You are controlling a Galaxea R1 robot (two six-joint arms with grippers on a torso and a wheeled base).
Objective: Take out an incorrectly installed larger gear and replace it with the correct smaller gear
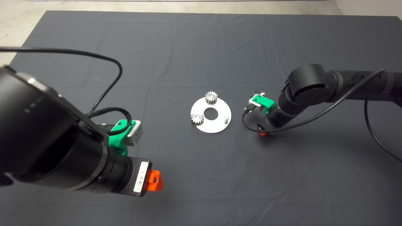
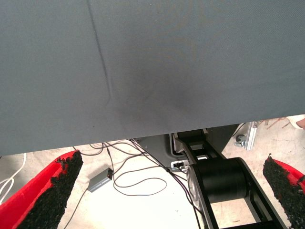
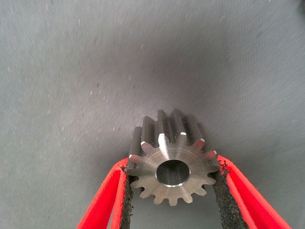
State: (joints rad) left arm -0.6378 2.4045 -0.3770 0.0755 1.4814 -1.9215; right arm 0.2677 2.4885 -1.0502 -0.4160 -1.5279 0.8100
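Our right hand [image 1: 262, 134] sits low over the mat [image 1: 201, 47] on the desk, just right of the round plate [image 1: 216, 126] and apart from it. In the right wrist view this hand [image 3: 174, 164] is closed on the larger gear [image 3: 172, 152]. One black pad presses each side of its teeth, and its flat face and bore point toward the camera. From above, the arm hides that gear, and we cannot tell whether it touches the mat.

On the plate stand two small pale gears, one at the far rim [image 1: 211, 97] and one at the left rim [image 1: 197, 118]. A bare peg [image 1: 225, 118] stands at the right rim, the side nearest the right hand.

Our left hand [image 1: 155, 181] hovers near the front left of the mat, well apart from the plate. Its fingers [image 2: 52, 191] are spread wide and hold nothing. Between them we see the mat's edge and cables [image 2: 138, 179] on the floor.
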